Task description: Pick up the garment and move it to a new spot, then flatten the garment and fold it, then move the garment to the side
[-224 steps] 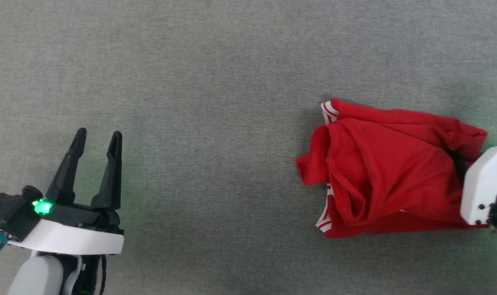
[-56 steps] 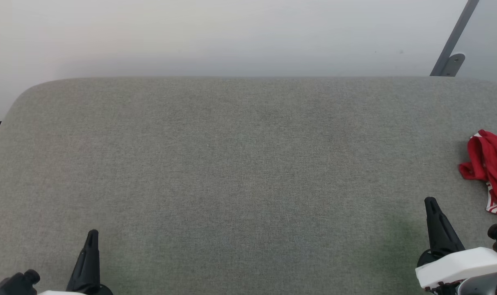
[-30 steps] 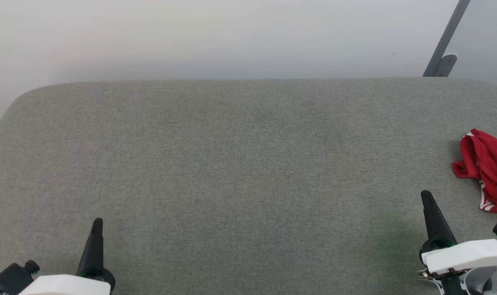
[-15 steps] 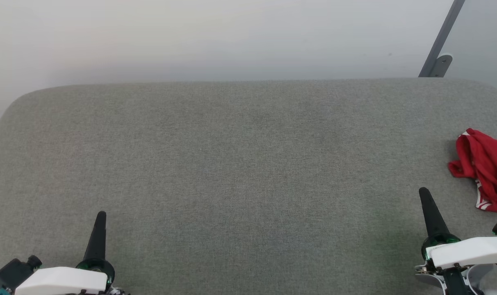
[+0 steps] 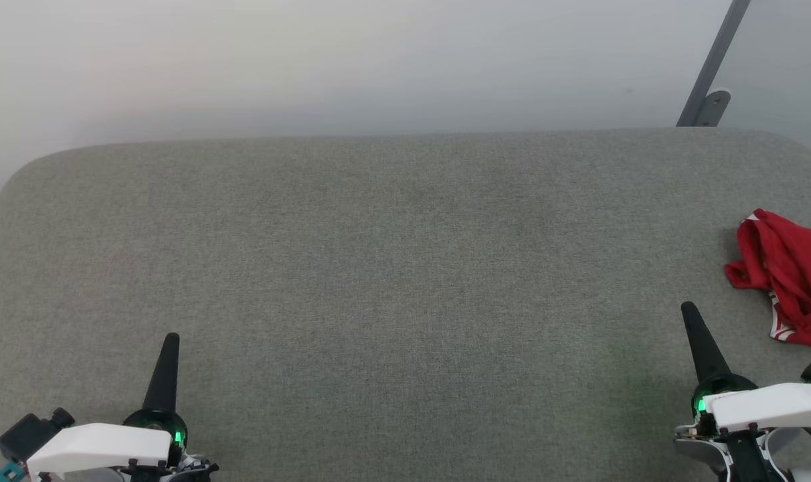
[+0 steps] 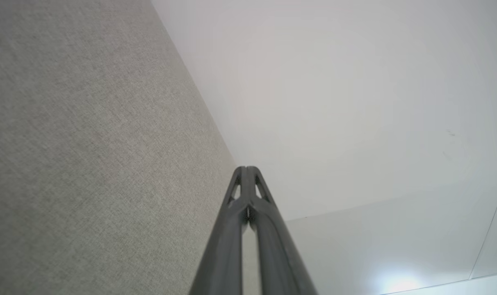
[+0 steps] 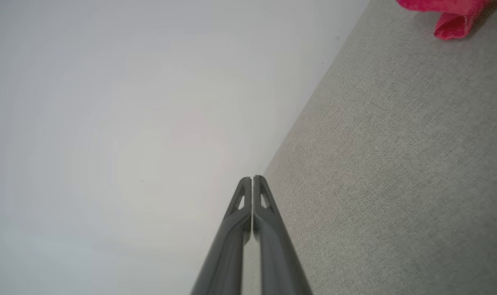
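while left end effector [image 5: 170, 343], right end effector [image 5: 689, 314] pressed together, garment [image 5: 790, 274] lies bunched.

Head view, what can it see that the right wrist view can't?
The head view adds the left gripper, a grey metal post and the striped trim on the red garment. The right wrist view adds a close look at the right gripper, with its two fingers pressed together. Both share the red garment lying bunched on the grey fabric surface, the white wall and the right gripper.
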